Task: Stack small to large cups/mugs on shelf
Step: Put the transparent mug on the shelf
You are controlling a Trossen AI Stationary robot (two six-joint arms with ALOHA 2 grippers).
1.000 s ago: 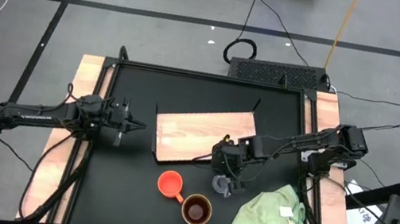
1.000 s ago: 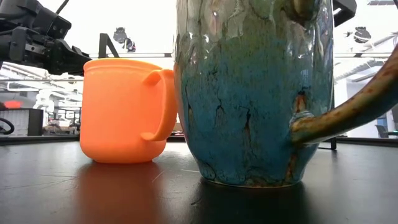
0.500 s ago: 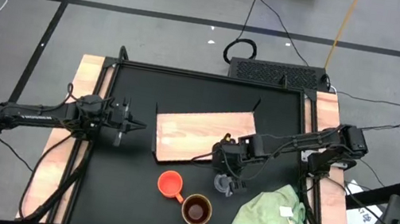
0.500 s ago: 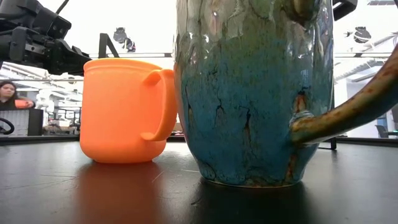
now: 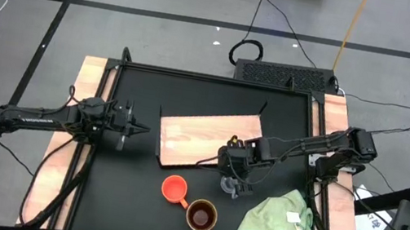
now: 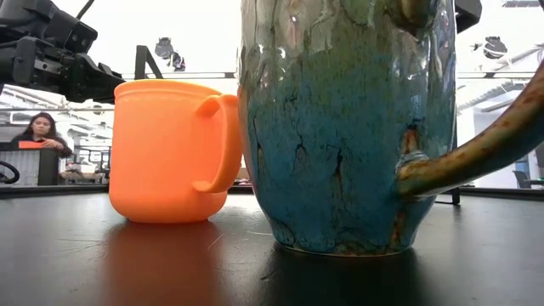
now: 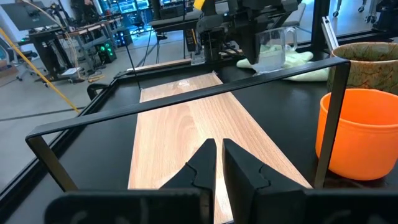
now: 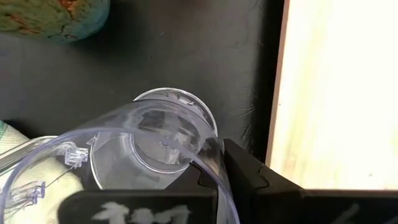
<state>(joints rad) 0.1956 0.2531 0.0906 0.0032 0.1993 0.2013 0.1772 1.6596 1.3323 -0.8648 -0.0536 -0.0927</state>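
Observation:
My right gripper [image 5: 234, 169] is shut on a small clear glass cup [image 5: 232, 187] just off the near right corner of the shelf [image 5: 209, 138], a light wooden board lying flat on the black table. The orange cup [image 5: 173, 188] and the dark brown mug [image 5: 201, 215], blue-green glazed outside [image 6: 340, 127], stand side by side on the table nearer the front edge. My left gripper [image 5: 139, 129] waits level at the table's left. Its fingers [image 7: 205, 158] are nearly together, with nothing between them, and point toward the board. My right gripper holds the clear cup by its rim [image 8: 208, 163], with the wall running between the two fingers, one inside the cup and one outside. The fingers slant steeply down from above. The cup hangs tilted below them with its base [image 8: 174, 118] toward the table. Whether the base touches the table I cannot tell.
A light green cloth [image 5: 279, 219] lies crumpled at the near right, close to the clear cup. A thin black metal frame [image 7: 186, 102] stands across the board's left end. The table has raised wooden side rails [image 5: 91, 80]. A person sits in the room behind [image 6: 41, 132].
My right gripper has tipped slightly, staying shut, and the clear cup has swung a little with it toward the table's right. In the room behind, a person has come into the low view.

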